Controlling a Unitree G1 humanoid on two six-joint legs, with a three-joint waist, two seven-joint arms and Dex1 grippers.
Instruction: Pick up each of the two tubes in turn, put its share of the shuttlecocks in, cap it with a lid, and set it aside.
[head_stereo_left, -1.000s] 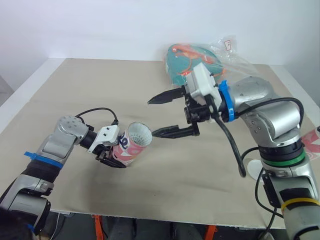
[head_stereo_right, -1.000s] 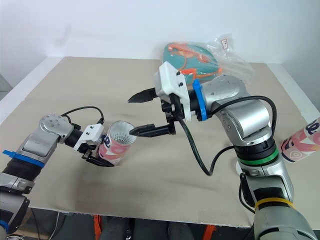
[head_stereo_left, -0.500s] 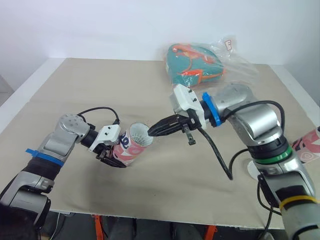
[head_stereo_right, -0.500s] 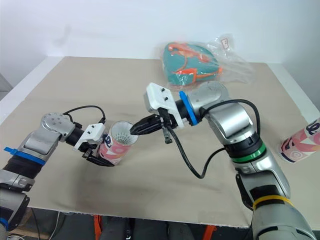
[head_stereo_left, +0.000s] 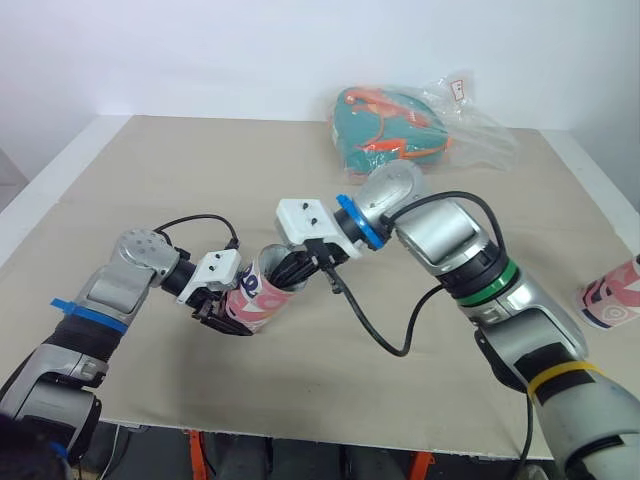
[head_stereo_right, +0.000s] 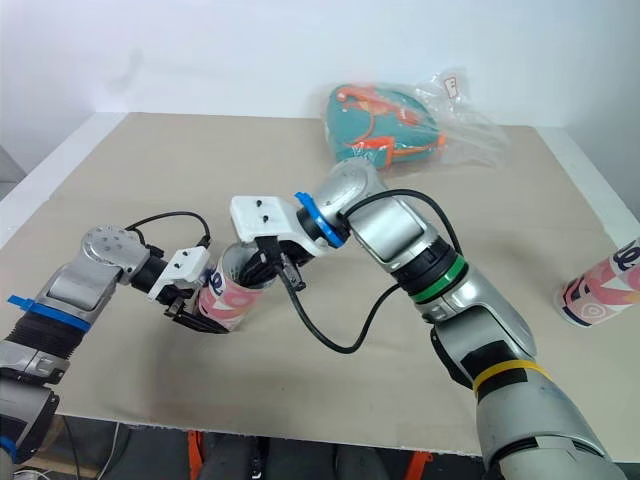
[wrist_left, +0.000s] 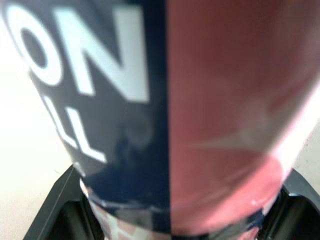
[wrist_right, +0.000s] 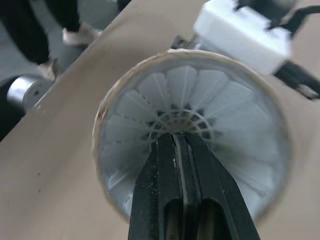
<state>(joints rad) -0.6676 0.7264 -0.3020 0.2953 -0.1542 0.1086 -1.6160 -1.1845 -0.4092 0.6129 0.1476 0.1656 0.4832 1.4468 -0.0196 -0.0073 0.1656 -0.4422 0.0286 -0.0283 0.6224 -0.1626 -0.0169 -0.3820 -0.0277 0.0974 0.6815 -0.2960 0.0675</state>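
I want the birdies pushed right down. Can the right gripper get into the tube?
Probably yes. The tube, held tilted by the left gripper, has an open mouth facing the right gripper. With its fingers shut together, that gripper is slim enough that its tips sit inside, against the shuttlecock.

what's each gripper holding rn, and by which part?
Left gripper clamps the tube by its side wall, away from the open mouth. Right gripper is shut, tips inside the tube mouth against a shuttlecock; it holds nothing visible.
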